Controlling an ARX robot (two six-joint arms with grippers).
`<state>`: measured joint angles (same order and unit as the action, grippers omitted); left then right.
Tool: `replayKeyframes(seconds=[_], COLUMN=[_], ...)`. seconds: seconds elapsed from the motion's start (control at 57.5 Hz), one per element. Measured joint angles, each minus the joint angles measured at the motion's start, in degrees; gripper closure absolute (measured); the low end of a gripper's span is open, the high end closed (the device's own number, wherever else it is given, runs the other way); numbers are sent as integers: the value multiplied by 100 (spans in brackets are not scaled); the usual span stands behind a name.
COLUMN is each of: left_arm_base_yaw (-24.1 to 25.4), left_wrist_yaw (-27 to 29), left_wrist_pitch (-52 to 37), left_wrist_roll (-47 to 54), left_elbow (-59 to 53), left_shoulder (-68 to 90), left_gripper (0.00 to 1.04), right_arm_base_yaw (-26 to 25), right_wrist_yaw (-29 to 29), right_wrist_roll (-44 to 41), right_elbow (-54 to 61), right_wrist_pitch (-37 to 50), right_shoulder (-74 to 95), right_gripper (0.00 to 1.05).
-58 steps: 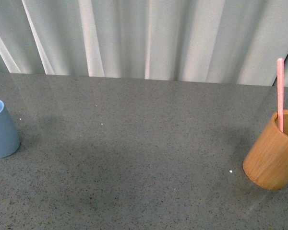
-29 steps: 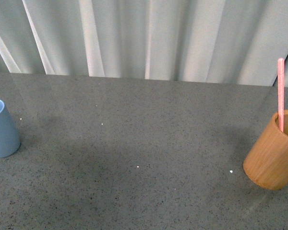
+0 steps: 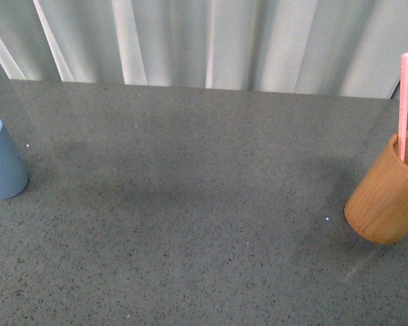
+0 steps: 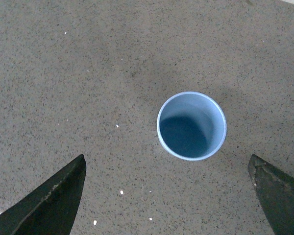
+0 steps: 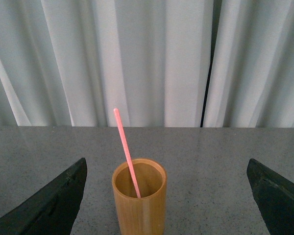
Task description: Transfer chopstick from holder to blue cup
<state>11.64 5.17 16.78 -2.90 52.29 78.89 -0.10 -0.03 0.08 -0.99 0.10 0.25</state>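
Left end effector, right end effector: seemingly spread.

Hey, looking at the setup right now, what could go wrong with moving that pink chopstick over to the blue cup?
1. The chopstick is thin and leans in the holder; the open right gripper may close beside it or tip the holder.
2. The blue cup stands at the far side of the table from the holder, so a long carry could end with the tip missing its mouth or knocking it over.

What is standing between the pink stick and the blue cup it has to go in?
Nothing visible. In the front view only bare table lies between the holder with the chopstick and the blue cup, which is empty.
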Motion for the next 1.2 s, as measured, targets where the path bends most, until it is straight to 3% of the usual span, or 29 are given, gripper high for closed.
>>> replayKeyframes(seconds=[0.521, 1.199], left_arm_base_yaw=[-94, -210], left_wrist_yaw=[332, 599], left_wrist_pitch=[350, 42], left_wrist_roll=[883, 863], left_elbow=[1279, 1248], left_shoulder=[2013, 2796], left_gripper=[7, 7], right_arm_base_yaw=[0, 0], right_wrist_yaw=[0, 0], right_wrist_roll=[0, 0], right_elbow=[0, 0], right_wrist_pitch=[0, 0], right_shoulder=[0, 0], right_gripper=[10, 10])
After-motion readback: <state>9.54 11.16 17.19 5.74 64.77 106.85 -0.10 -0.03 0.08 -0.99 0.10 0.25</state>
